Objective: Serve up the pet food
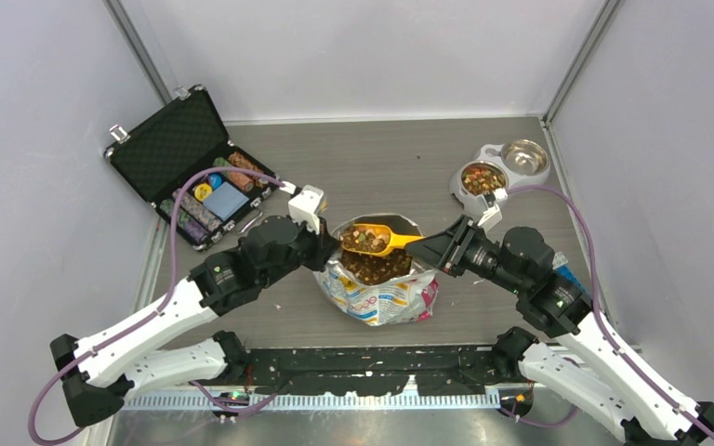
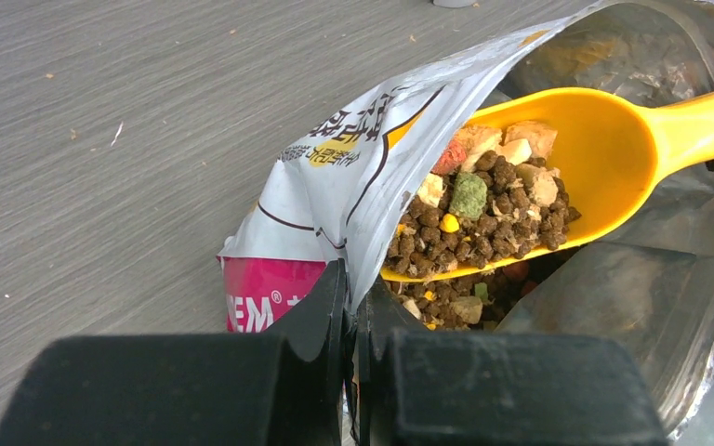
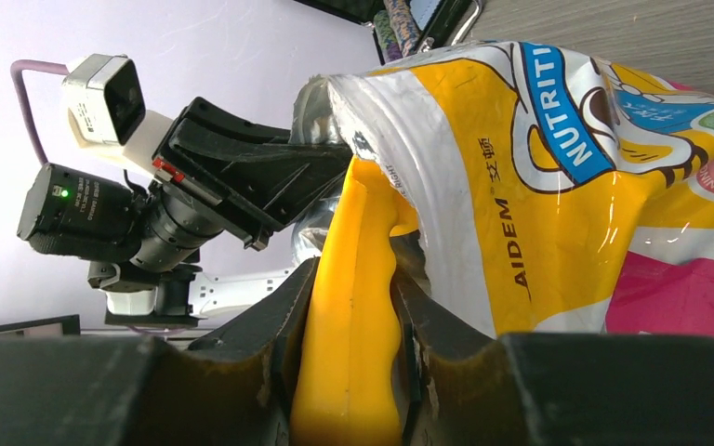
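Glossy foil bag (image 1: 381,297), smooth plastic scoop (image 2: 614,139), rough matt pet food (image 2: 493,214) — matt wood-grain table (image 2: 102,139), shiny metal bowl (image 1: 524,156).

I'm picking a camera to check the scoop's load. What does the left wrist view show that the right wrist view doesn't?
Only the left wrist view: the pet food heaped in the bowl of the yellow scoop, more of it inside the open bag, and the left gripper pinching the bag's rim. Only the right wrist view: the right gripper shut on the scoop's handle, and the left arm's wrist camera. Both: the scoop and the bag.
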